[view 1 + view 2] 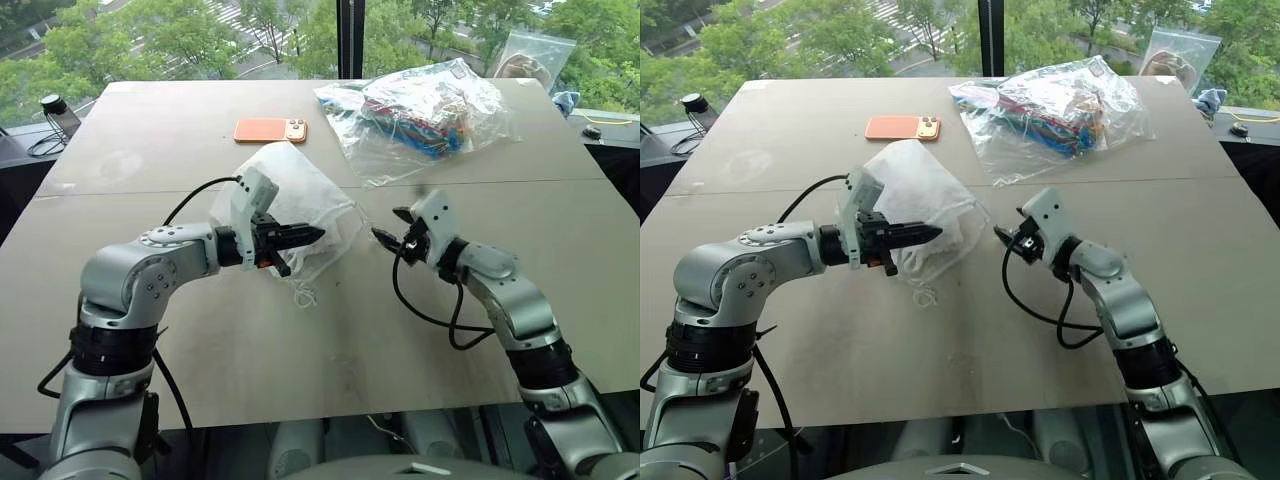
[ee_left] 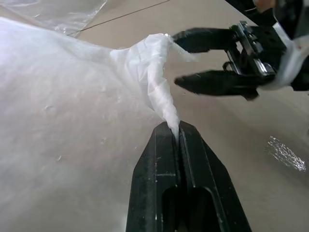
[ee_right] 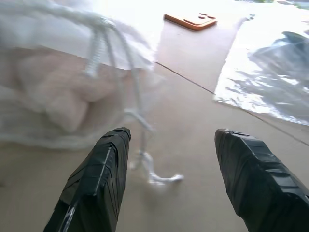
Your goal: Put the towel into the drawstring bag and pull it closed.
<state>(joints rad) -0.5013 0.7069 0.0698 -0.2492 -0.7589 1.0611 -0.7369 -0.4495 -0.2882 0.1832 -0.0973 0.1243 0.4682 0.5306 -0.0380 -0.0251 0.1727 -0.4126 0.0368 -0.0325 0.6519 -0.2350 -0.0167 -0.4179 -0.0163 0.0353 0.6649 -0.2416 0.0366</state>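
Note:
The white, semi-sheer drawstring bag (image 1: 290, 190) sits mid-table, its mouth end lifted. My left gripper (image 1: 315, 235) is shut on a twisted pinch of the bag's fabric (image 2: 161, 96). Through the thin cloth the cream towel (image 3: 63, 96) shows as a soft lump inside the bag. White knotted cords (image 3: 140, 121) trail from the bag onto the table. My right gripper (image 1: 388, 224) hovers just to the right of the bag, open, with nothing between its fingers. The left wrist view shows it facing the bag's gathered end.
An orange phone (image 1: 270, 130) lies behind the bag. A clear plastic bag of colourful items (image 1: 420, 110) takes up the far right of the table (image 1: 330, 360). A dark bottle (image 1: 58, 112) stands off the far left corner.

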